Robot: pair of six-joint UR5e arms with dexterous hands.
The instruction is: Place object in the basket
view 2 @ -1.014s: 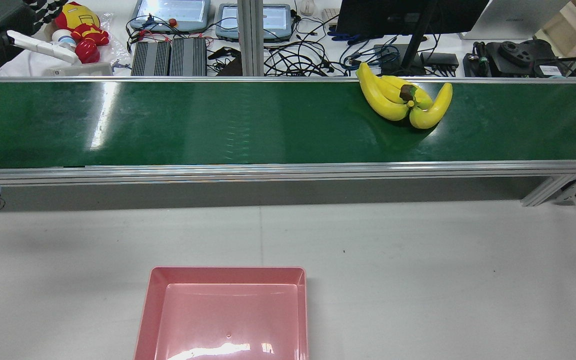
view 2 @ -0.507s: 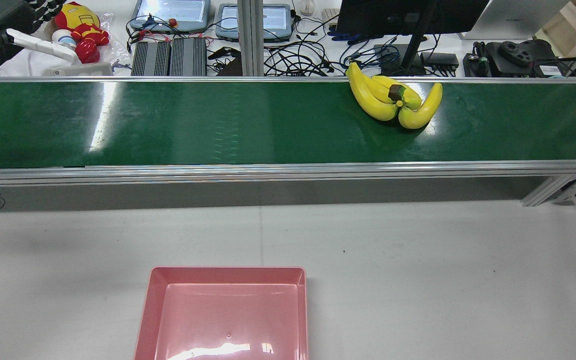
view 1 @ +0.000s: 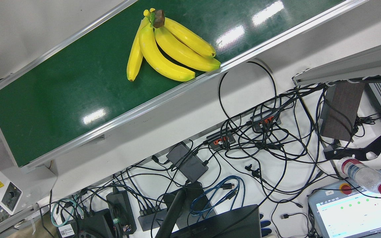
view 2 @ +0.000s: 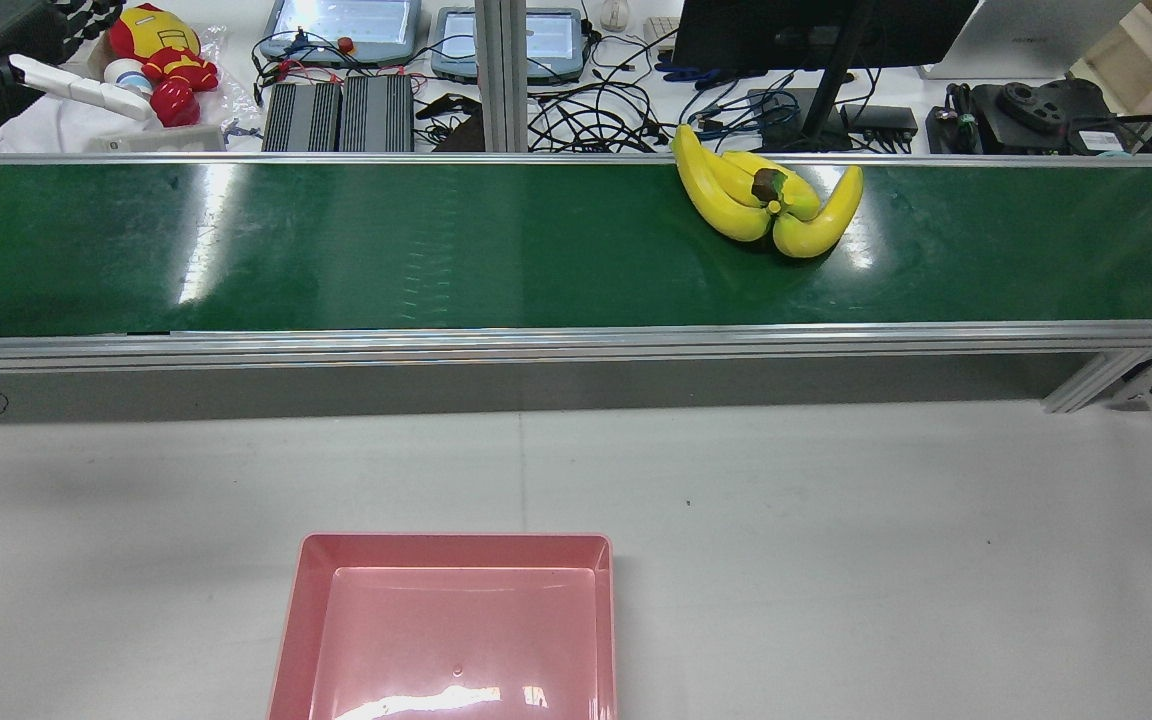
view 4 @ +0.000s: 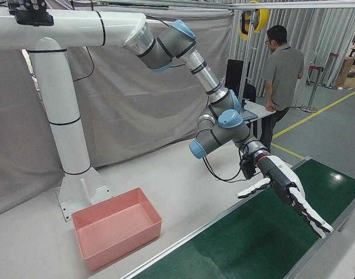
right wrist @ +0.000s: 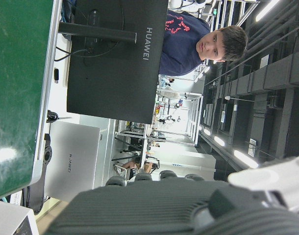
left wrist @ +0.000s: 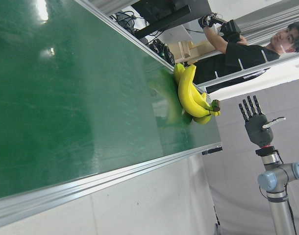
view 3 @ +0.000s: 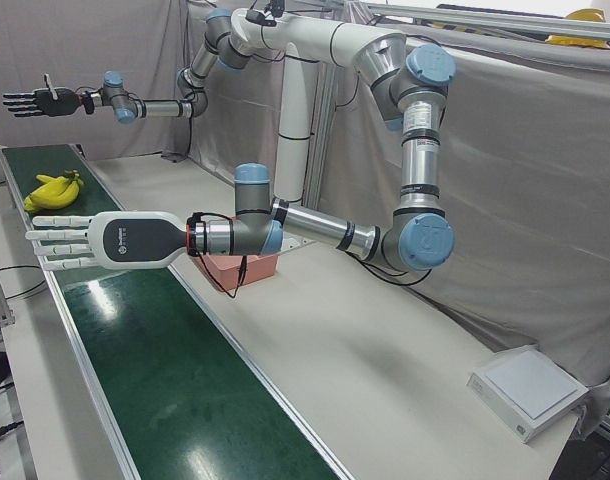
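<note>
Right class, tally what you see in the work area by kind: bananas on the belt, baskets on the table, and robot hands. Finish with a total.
Bananas: 4, in one bunch
Basket: 1
Hands: 2, left hand and right hand
Total: 7

Glossy green belt [view 2: 436, 250] (aluminium-edged)

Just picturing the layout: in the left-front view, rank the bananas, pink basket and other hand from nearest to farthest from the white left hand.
From the left hand:
1. pink basket, just behind its wrist.
2. bananas, farther up the belt.
3. right hand, beyond the bananas.
</note>
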